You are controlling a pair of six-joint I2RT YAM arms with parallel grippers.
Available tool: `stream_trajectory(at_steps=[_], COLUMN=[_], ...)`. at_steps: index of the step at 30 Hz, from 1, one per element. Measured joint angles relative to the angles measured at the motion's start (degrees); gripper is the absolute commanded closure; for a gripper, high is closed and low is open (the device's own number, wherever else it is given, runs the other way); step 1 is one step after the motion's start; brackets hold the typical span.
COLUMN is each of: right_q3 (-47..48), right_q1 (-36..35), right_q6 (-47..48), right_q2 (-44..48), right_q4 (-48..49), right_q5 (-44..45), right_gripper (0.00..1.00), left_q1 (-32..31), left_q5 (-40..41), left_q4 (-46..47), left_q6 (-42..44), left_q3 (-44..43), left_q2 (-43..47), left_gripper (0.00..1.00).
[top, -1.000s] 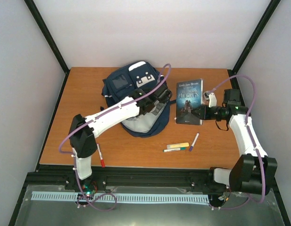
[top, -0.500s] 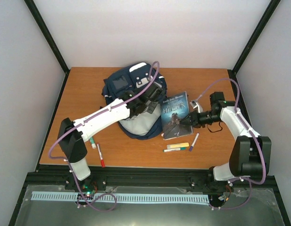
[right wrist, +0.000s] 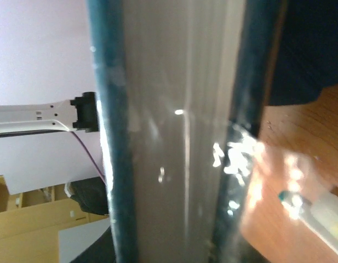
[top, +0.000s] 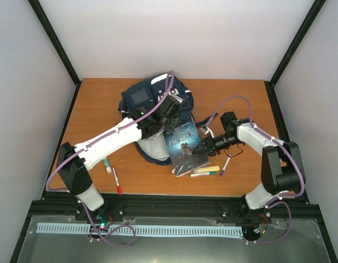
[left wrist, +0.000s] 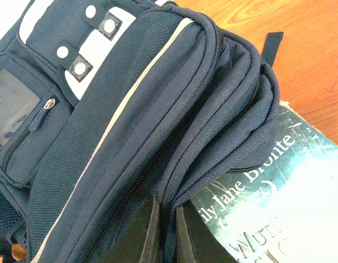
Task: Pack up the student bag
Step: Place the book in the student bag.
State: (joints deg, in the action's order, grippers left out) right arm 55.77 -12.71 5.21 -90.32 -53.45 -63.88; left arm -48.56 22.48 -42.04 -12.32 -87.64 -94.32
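ITEM: student bag (top: 140,98), navy, directly ahead of the left gripper (left wrist: 164,213) | LEFT: jaws narrow, pinching the bag's zipper lip | RIGHT: right gripper (top: 205,147) clamped on the book (top: 182,143), whose far corner is tucked beneath that lip | STEP: insert the book, likely | HANDLING: hold the lip high, slide the book flat and lengthwise, and release once it is past the zipper.

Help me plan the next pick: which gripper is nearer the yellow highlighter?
Right. The right gripper, shut on the book, is just beyond the yellow highlighter; the left gripper pinches the student bag, farther off to its left.
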Motion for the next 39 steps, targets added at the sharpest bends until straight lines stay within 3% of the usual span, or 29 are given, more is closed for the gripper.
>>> stream_trajectory(at_steps=[15,31,33,39], right_q3=[9.14,11.69,14.40,19.76], right_q1=[-4.22,-7.65,-7.78,-8.22], right_q6=[-4.20,-19.63,-19.37,-19.76], right_q2=[-13.60,-21.40,-23.30,-27.98], right_q4=[8.55,27.52,27.50,29.49], right_q5=[-5.79,-5.20,-4.48,-4.09], right_gripper=[0.97,0.97,0.95,0.72], left_q1=[0.13,0.31,0.31,0.57], left_q5=[-2.10,-2.78,-2.80,-2.73], left_q4=[1.90,2.25,2.38,3.08], left_q6=[1.44,1.90,1.92,2.23], left_q3=[2.89,3.54,3.54,3.63], left_q2=[3.80,5.03,5.14,5.38], left_gripper=[0.99,0.99,0.99,0.99])
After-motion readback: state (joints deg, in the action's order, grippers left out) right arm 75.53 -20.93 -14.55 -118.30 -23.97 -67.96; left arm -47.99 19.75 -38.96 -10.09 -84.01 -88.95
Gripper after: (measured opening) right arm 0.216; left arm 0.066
